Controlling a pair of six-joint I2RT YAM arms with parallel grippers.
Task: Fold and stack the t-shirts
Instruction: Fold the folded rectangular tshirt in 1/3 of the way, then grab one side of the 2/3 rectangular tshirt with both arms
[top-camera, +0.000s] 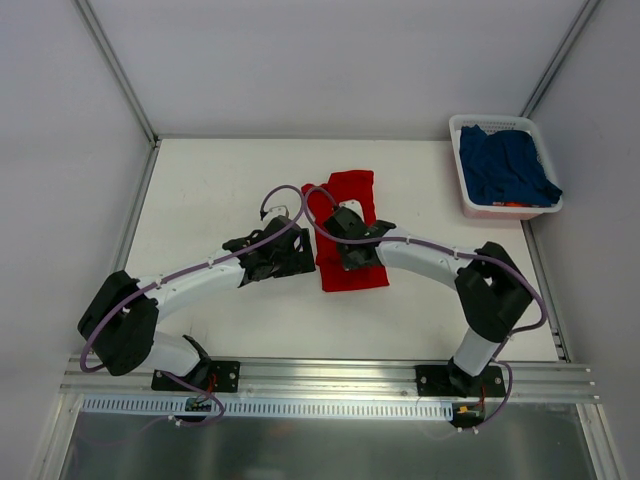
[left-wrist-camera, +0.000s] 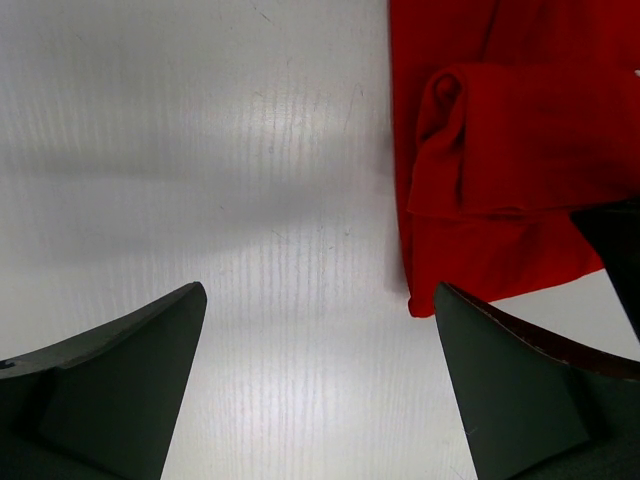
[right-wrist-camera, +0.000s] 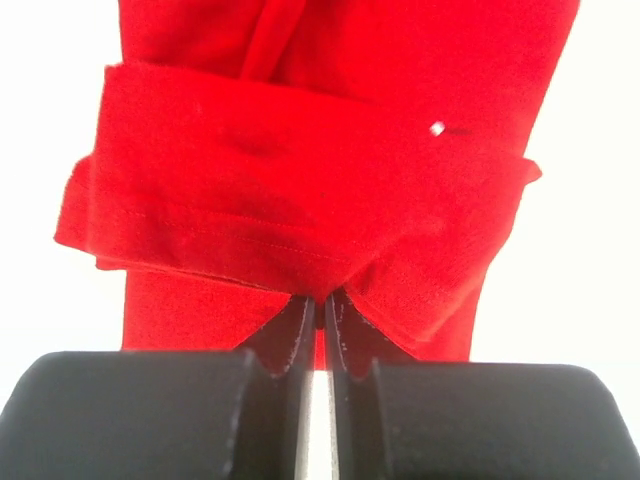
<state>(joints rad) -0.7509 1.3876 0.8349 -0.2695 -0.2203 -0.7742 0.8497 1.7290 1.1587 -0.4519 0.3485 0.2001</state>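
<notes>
The table (top-camera: 215, 185) is enclosed by pale walls, and a metal rail (top-camera: 330, 378) is fixed along its near edge, where both arm bases are bolted. Purple cables (top-camera: 283, 192) are looped above the wrists and run along the arms.

A white basket (top-camera: 457, 150) is set in the far right corner, well apart from both grippers. The navy shirt (top-camera: 505, 165) is heaped inside it, crumpled and unfolded, and most of the basket is filled by it.

The red shirt is laid at the middle of the table as a narrow strip. From above, its middle is hidden by the right wrist and gripper (top-camera: 352, 256). In the right wrist view a doubled-over band of the red shirt (right-wrist-camera: 300, 180) is seen across the strip, and its hem is pinched at the tips of the right gripper (right-wrist-camera: 320, 300), whose jaws are drawn almost together on the cloth.

The left gripper (top-camera: 296, 258) is held just beside the shirt's left edge. In its own view the left gripper (left-wrist-camera: 320, 290) is spread wide, with only bare table between the fingers; nothing is held. A corner of the red shirt (left-wrist-camera: 480, 150) is seen just beside the right-hand finger (left-wrist-camera: 510, 390), though contact cannot be told.
</notes>
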